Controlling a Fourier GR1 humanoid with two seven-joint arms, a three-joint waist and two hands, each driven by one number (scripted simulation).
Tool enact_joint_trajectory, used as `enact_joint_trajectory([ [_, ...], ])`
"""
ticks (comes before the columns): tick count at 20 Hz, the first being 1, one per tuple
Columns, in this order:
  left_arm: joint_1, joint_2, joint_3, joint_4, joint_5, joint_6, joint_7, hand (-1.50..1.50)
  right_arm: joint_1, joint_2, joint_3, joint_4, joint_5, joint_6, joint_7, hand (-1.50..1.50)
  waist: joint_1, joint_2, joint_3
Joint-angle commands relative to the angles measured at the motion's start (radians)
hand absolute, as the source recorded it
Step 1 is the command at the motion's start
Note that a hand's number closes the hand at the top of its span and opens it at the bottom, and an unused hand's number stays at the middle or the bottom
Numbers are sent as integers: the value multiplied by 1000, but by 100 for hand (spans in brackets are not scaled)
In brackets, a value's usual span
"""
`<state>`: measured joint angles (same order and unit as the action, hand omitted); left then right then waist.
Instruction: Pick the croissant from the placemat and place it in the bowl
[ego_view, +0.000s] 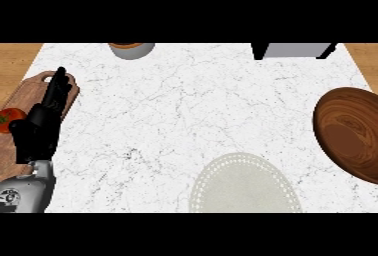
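Note:
A pale round placemat lies at the counter's front, right of centre, with nothing on it. No croissant shows anywhere in the head view. At the right edge stands a brown wooden bowl, partly cut off by the frame, and its inside looks bare. My left hand rests open at the left side with its fingers straight and pointing away. It is far from both the mat and the bowl. My right hand is out of the picture.
A wooden cutting board lies under my left hand at the left edge, with a red tomato on it. A grey cup stands at the back. A grey and black appliance sits at the back right.

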<state>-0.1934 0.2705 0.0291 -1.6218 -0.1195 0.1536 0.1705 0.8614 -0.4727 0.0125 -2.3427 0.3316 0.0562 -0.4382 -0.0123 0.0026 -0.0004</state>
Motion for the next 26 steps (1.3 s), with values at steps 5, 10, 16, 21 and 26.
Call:
enact_joint_trajectory([
  [5,-81,-12,-16,43,-21,-6,29,0,-439,-59,-236,244,-343,62,204,150,34,6,1],
  [10,-65,-13,-8,49,-14,-21,15,0,-687,-126,-309,585,-275,41,112,150,36,3,2],
  [16,-17,-22,-25,-4,-24,-25,4,0,-897,-139,-275,879,-33,-122,29,150,52,5,2],
  [21,-53,-64,-29,88,-38,0,-51,0,-1124,-142,-261,1235,63,-213,-78,150,52,12,3],
  [26,-54,-56,-34,56,-40,-19,-37,0,-1298,-116,-263,1581,51,-168,-150,150,56,11,3],
])
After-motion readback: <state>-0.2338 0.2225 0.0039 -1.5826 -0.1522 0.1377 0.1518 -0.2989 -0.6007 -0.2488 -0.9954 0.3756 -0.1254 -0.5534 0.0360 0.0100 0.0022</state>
